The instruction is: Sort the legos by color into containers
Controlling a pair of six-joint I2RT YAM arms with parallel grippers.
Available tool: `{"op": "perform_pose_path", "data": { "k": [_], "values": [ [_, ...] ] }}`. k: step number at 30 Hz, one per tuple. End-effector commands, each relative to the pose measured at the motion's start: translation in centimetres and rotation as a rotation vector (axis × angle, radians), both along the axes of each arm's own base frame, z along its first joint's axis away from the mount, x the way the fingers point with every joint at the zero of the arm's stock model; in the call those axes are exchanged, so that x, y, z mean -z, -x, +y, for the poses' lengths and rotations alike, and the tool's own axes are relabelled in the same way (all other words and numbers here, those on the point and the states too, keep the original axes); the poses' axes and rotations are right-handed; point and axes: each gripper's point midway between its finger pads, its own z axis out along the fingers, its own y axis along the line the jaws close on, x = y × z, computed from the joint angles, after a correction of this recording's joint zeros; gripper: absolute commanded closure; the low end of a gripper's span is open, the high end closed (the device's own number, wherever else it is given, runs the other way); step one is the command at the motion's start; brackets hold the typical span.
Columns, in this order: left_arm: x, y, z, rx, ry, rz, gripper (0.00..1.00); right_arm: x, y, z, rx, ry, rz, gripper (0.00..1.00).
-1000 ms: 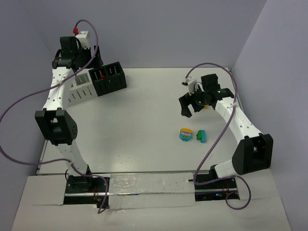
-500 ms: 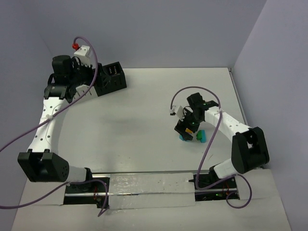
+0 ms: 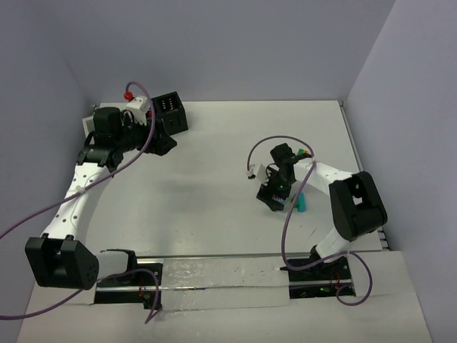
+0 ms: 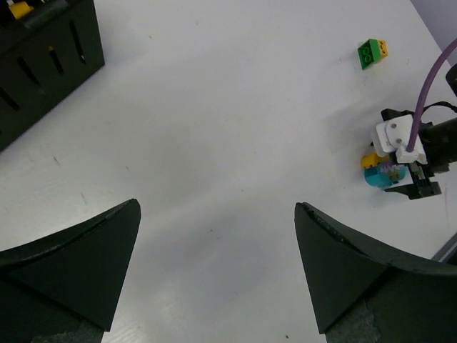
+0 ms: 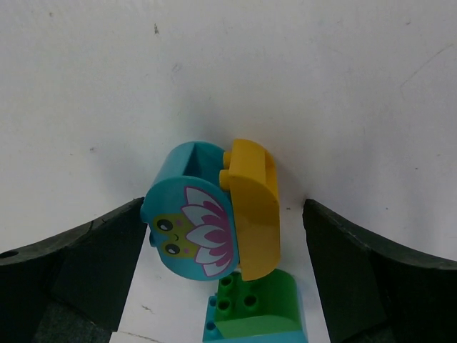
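Observation:
A rounded cyan-and-yellow lego (image 5: 207, 214) with a flower face lies on the white table, close to a green-and-teal brick (image 5: 257, 311). My right gripper (image 5: 225, 250) is open and low, one finger on each side of the rounded piece, gripping nothing. In the top view that gripper (image 3: 275, 196) covers the piece, and the teal brick (image 3: 300, 203) shows beside it. My left gripper (image 4: 218, 264) is open and empty above bare table, near the black container (image 3: 171, 111). The black container also shows in the left wrist view (image 4: 43, 64). The white container is hidden behind my left arm.
A green-and-yellow brick (image 4: 373, 52) lies farther back on the table. Purple cables loop over both arms. Grey walls close in the table at the back and both sides.

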Motion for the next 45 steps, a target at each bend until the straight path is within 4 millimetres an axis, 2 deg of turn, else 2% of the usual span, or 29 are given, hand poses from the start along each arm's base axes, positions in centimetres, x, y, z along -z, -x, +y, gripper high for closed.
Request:
{"op": "perform_pose_path", "data": {
  "k": [1, 3, 5, 7, 9, 11, 13, 15, 17, 18, 21, 24, 30, 38, 45],
  "values": [
    [-1.4, 0.9, -1.3, 0.001, 0.122, -0.017, 0.03, 0.7, -0.6, -0.2, -0.047, 0.014, -0.075, 0.10],
    [-1.1, 1.3, -1.8, 0.014, 0.161, 0.004, 0.08, 0.8, -0.5, -0.4, -0.057, 0.020, -0.090, 0.16],
    [-0.5, 1.9, -2.2, 0.024, 0.195, 0.041, 0.12, 0.8, -0.4, -0.5, -0.056, 0.018, -0.095, 0.26],
    [0.4, 2.4, -2.8, 0.031, 0.231, 0.097, 0.14, -0.1, -0.8, 0.1, -0.046, -0.009, -0.113, 0.41],
    [1.0, 2.7, -3.1, 0.041, 0.241, 0.125, 0.14, -1.5, -1.5, 0.8, -0.030, -0.043, -0.143, 0.51],
    [2.0, 3.2, -3.6, 0.042, 0.264, 0.182, 0.12, -5.2, -2.5, 3.7, 0.003, -0.177, -0.196, 0.57],
    [2.5, 3.5, -4.0, 0.044, 0.286, 0.221, 0.08, -8.0, -2.7, 6.0, 0.040, -0.284, -0.218, 0.60],
    [3.1, 3.8, -5.0, 0.054, 0.315, 0.269, 0.01, -11.8, -3.1, 9.5, 0.015, -0.396, -0.277, 0.60],
    [3.4, 4.1, -5.8, 0.077, 0.326, 0.297, 0.01, -13.8, -3.0, 11.8, 0.043, -0.463, -0.278, 0.60],
    [3.8, 4.3, -6.6, 0.095, 0.328, 0.321, 0.01, -15.6, -3.2, 13.4, 0.039, -0.505, -0.294, 0.60],
    [3.7, 4.4, -7.9, 0.119, 0.342, 0.349, 0.01, -17.8, -2.6, 17.3, 0.010, -0.566, -0.292, 0.61],
    [3.6, 4.3, -9.0, 0.143, 0.364, 0.374, 0.01, -19.5, -2.5, 19.7, 0.004, -0.599, -0.313, 0.61],
    [3.4, 4.6, -10.2, 0.173, 0.381, 0.408, 0.01, -20.4, -2.3, 22.1, -0.005, -0.609, -0.321, 0.62],
    [2.3, 6.5, -11.5, 0.283, 0.445, 0.425, 0.03, -19.9, -3.2, 22.4, 0.022, -0.574, -0.344, 0.62],
    [3.0, 8.1, -12.9, 0.333, 0.423, 0.445, 0.06, -20.5, -3.4, 22.8, 0.028, -0.587, -0.358, 0.62]
  ]
}}
